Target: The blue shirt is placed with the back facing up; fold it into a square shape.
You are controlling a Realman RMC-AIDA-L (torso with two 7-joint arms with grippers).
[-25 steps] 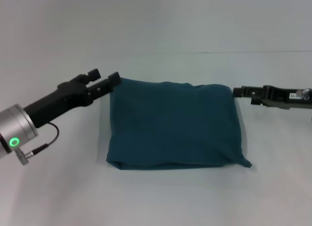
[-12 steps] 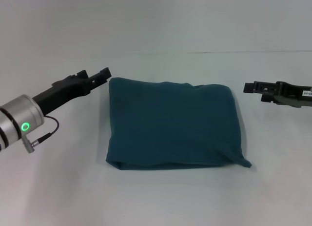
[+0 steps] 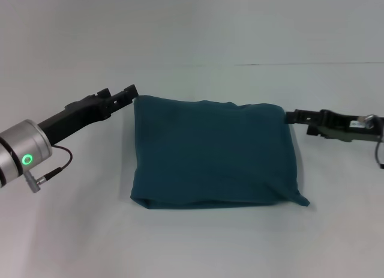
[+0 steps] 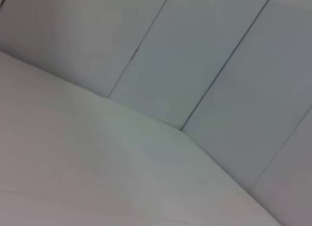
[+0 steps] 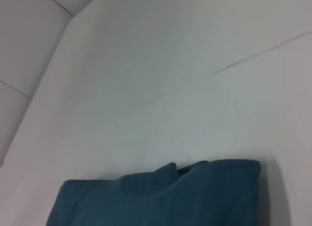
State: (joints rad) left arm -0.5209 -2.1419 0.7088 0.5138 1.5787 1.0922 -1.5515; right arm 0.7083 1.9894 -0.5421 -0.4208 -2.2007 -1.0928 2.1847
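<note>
Two arms are flanking the shirt from where I'm standing, one at each far corner. Over on the left side, the left gripper (image 3: 130,90) is reaching in low, its tip just beside the far-left corner of the blue shirt (image 3: 213,152). Its fingers are spread wide, but I honestly can't tell whether it's touching the cloth at all.

Smack in the middle of the white table (image 3: 198,248), the shirt is lying as a chunky, roughly square bundle, plain side up, no lettering showing. Layers are stacking up along the near edge, and a little tail of fabric is poking out at the near-right corner.

On the right, the right gripper (image 3: 292,115) is sitting at the far-right corner, right up against the edge. Same deal, its fingers are standing wide open.

So I'd say the folding is looking basically done. What's left seems like tidying: that stray corner, and getting both arms clear of the bundle.
</note>
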